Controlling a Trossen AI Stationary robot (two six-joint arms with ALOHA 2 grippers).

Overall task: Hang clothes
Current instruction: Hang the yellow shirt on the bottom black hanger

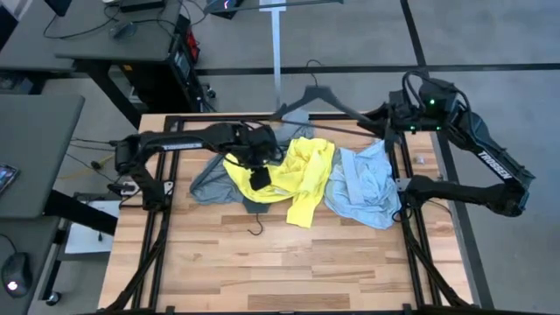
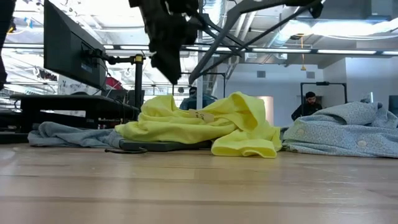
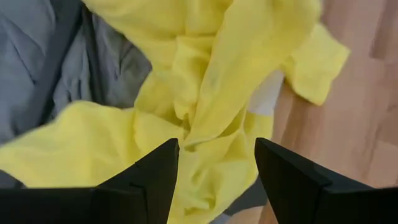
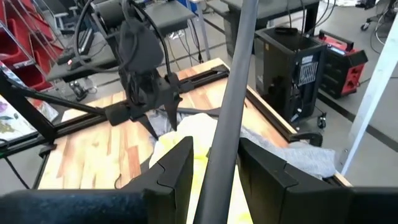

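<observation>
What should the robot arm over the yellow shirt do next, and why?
Probably lower and close. The left gripper hangs open just above the yellow shirt, holding nothing, while the right gripper is shut on a hanger at the table's far edge, ready for a shirt.

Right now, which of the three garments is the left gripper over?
The yellow T-shirt. The open left gripper hangs right above its folds; the grey T-shirt lies beside it, the blue shirt farther right.
</observation>
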